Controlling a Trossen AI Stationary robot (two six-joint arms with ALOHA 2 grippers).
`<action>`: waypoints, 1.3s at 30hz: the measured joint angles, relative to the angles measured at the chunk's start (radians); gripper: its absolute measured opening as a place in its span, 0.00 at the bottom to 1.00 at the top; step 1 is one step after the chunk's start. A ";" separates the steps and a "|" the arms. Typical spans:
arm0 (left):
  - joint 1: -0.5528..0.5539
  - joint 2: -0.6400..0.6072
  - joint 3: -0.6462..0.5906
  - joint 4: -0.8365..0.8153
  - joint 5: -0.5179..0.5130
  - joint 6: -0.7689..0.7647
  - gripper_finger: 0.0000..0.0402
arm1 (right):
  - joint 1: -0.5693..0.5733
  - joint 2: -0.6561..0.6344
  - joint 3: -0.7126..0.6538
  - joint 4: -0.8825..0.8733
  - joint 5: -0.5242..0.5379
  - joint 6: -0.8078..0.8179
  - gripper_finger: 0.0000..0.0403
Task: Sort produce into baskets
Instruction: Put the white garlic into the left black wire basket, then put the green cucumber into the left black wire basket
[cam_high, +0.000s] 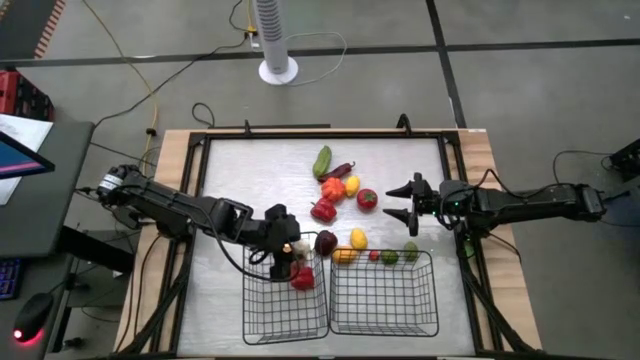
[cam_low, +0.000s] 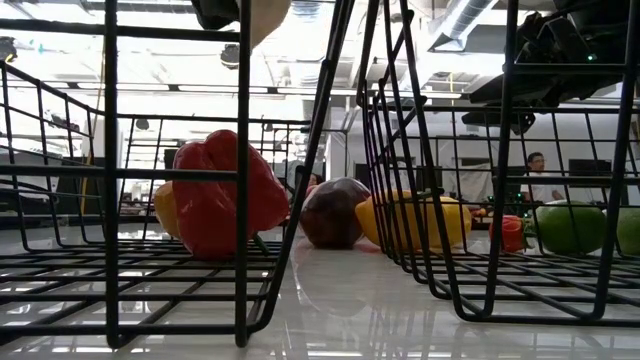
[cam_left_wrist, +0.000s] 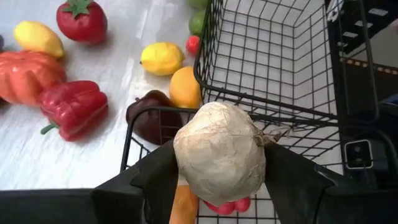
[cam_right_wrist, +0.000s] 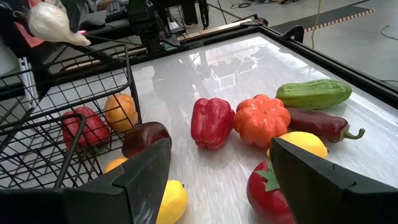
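My left gripper (cam_high: 287, 250) is shut on a white garlic bulb (cam_left_wrist: 219, 160) above the far rim of the left basket (cam_high: 262, 318). In that basket lie a red pepper (cam_high: 303, 278) and an orange piece (cam_low: 165, 210). The right basket (cam_high: 420, 300) stands beside it. My right gripper (cam_high: 400, 200) is open and empty above the table, right of a tomato (cam_high: 367, 199). Loose produce lies on the table: a cucumber (cam_high: 322, 160), an orange pumpkin-like piece (cam_high: 333, 188), a red pepper (cam_high: 323, 210), a dark purple piece (cam_high: 326, 241) and lemons (cam_high: 358, 238). My left gripper pinches the garlic bulb's two opposite sides (cam_left_wrist: 186, 163) between its two fingers (cam_left_wrist: 155, 177). The fingers come from above, slanting toward the table's right. The bulb is lifted clear over the left basket's far rim (cam_left_wrist: 161, 111), and its rough stem end (cam_left_wrist: 268, 138) points sideways.
An orange piece (cam_high: 344, 256), a small red piece (cam_high: 374, 256) and two limes (cam_high: 390, 257) lie against the right basket's far wall. A dark frame (cam_high: 200, 140) rims the table. A fan base (cam_high: 278, 70) stands on the floor beyond.
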 joint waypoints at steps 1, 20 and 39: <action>-0.001 0.000 0.000 0.000 -0.003 0.000 0.53 | 0.000 0.000 0.000 0.000 0.000 0.000 0.75; 0.026 0.000 0.000 0.000 -0.173 0.021 0.64 | 0.000 0.000 0.000 0.013 0.000 0.000 0.75; 0.662 0.277 0.017 0.167 0.048 -0.020 0.64 | 0.031 0.000 0.000 0.033 0.001 -0.008 0.75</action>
